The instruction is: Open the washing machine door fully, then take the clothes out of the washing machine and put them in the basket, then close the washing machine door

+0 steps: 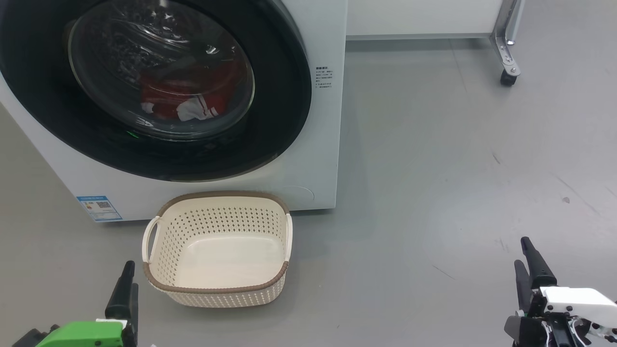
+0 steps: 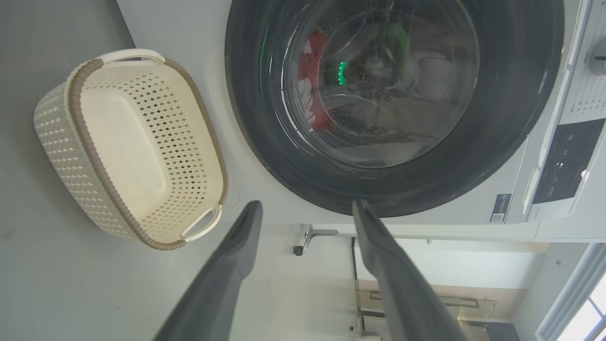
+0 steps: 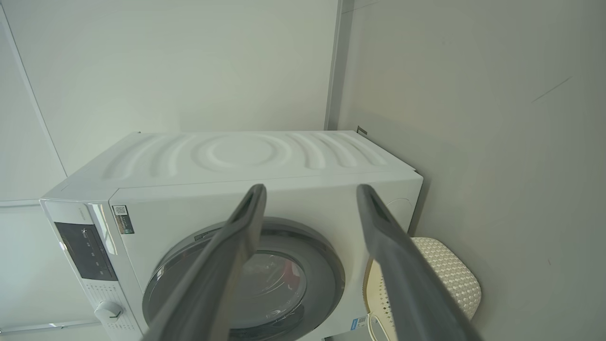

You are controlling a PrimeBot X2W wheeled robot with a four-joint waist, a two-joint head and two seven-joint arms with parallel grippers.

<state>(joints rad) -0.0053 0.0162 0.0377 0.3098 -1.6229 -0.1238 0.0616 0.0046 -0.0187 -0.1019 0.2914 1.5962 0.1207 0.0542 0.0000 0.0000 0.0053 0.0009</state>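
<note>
Jaws of left gripper (image 1: 126, 284) and right gripper (image 1: 523, 258) spread wide, holding nothing, washing machine door (image 1: 270, 120) shut over red clothes (image 1: 185, 96), empty basket (image 1: 217, 289) on floor (image 1: 434, 168) just before washing machine (image 1: 318, 159).

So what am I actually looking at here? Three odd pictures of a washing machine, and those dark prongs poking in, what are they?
These are three cameras on one robot at the same moment. The head view looks down from its head at the floor. The other two sit on its wrists and look along its fingers, which is why they seem turned sideways.

The dark prongs are its grippers, each with two long fingers. The left gripper and the right gripper both stand open and hold nothing.

In front is the washing machine, with its round door shut. Through the glass you can see the red and white clothes inside. On the grey floor before it stands the cream basket, empty.

So the job has not begun.
</note>
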